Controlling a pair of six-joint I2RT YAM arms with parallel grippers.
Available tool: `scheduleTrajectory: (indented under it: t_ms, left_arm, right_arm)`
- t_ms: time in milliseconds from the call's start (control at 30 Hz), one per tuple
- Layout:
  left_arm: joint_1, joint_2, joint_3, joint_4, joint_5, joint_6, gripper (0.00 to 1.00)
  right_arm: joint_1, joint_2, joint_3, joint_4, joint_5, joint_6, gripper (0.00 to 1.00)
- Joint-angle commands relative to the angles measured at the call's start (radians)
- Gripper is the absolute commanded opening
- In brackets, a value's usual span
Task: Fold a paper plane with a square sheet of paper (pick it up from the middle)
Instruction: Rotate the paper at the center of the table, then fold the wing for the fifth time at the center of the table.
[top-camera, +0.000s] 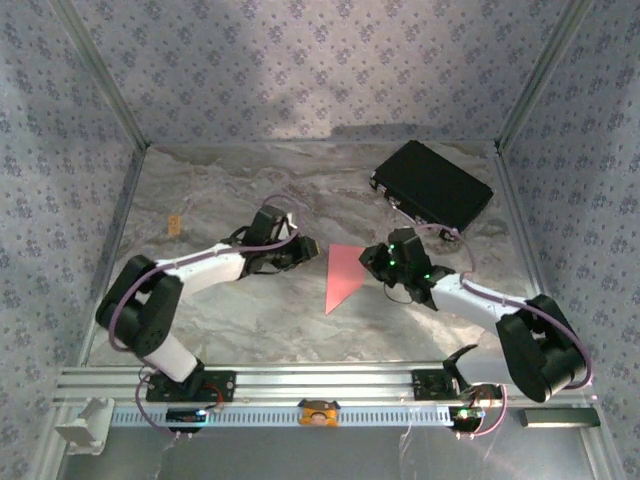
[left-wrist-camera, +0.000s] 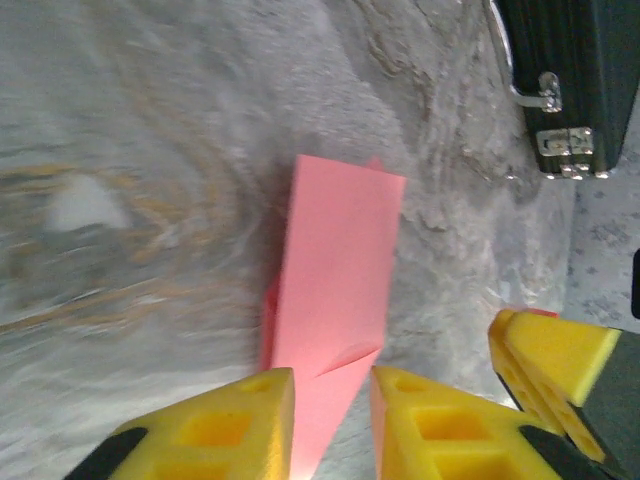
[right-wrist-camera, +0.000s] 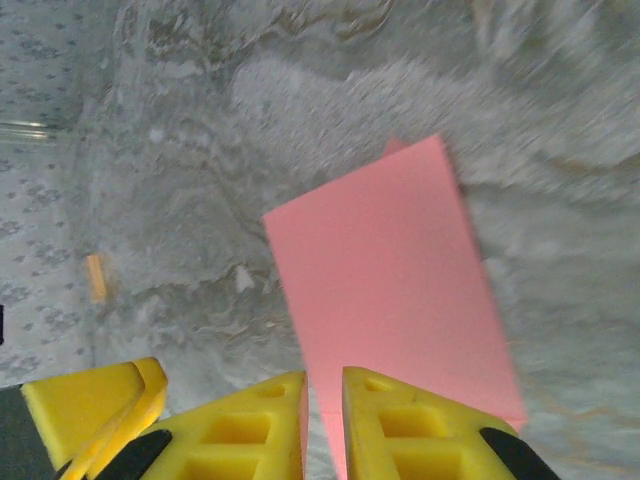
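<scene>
The salmon pink sheet of paper (top-camera: 343, 277) lies folded on the marble table between the two arms, wide at its far end and tapering to a point toward me. My left gripper (top-camera: 312, 247) sits just left of its far edge. In the left wrist view the folded paper (left-wrist-camera: 335, 290) runs its narrow tip into the gap of the left gripper (left-wrist-camera: 332, 375), whose yellow fingers stand a little apart. My right gripper (top-camera: 372, 258) is at the paper's right edge. In the right wrist view the paper (right-wrist-camera: 390, 280) has its edge in the narrow slit of the right gripper (right-wrist-camera: 324, 375).
A black rectangular case (top-camera: 432, 183) lies at the back right, its latches showing in the left wrist view (left-wrist-camera: 565, 150). A tiny orange tag (top-camera: 175, 225) sits on the table at the far left. Patterned walls and metal posts enclose the table.
</scene>
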Motion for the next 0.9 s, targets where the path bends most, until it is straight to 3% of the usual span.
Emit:
scheduleTrajectory:
  t_ms: [0,167,600,867]
  left_arm:
    - [-0.020,0.077,0.082,0.052,0.084,-0.003,0.19]
    - [-0.039,0.184,0.168,0.028,0.089,-0.013,0.15]
    - [-0.039,0.370,0.263,-0.030,0.089,-0.028,0.10]
    - [-0.035,0.384,0.180,-0.039,0.061,-0.016,0.09]
  right_arm:
    - [-0.068,0.010,-0.013,-0.098,-0.102,-0.127,0.19]
    - [-0.118,0.073,-0.048,-0.003,-0.274,-0.145,0.20]
    - [-0.116,0.101,-0.035,-0.003,-0.329,-0.185,0.25]
    - [-0.111,0.135,-0.034,0.011,-0.358,-0.206,0.29]
